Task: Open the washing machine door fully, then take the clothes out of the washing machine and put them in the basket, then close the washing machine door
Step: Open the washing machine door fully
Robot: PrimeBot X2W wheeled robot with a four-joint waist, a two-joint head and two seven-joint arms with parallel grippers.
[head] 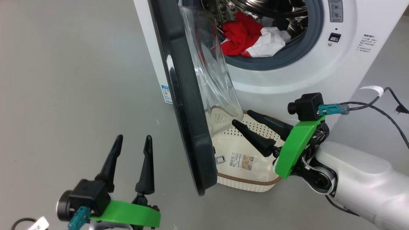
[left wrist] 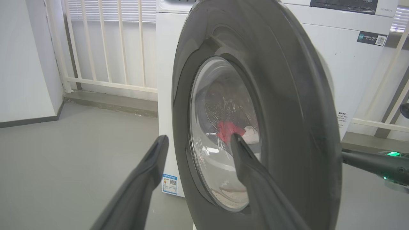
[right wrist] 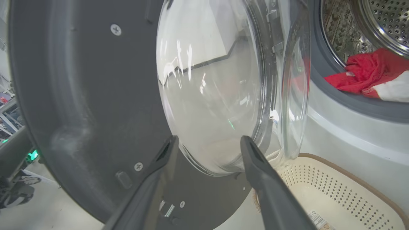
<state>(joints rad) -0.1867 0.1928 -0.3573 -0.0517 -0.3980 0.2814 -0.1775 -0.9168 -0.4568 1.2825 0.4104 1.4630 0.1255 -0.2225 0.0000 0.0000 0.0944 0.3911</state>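
Left gripper: low on the left in the head view, fingers pointing up and spread apart, nothing between them. It sits over bare floor, left of the washing machine door and clear of its outer face.

The door is swung out from its left-side hinge, partly open and seen nearly edge-on from the head. Its glass bowl window bulges toward the drum side. The left wrist view looks at the door's outer face, and red fabric shows through the glass.

A blue label sticker is on the washing machine, low on its left side, just behind the door.

The basket is on the floor right against the washer front, below the opening. Its left end is hidden behind the door's lower edge. A paper label lies on its floor, with no clothes in it.

Right gripper: over the basket, fingers spread apart and holding nothing, pointing up-left at the bottom of the glass bowl. The tips are just beside the glass, but I cannot tell whether they touch.

The clothes, red with white panels, are in the drum, bunched at the front and draped onto the grey gasket.

A dark cable runs from the right wrist camera across the floor on the right.
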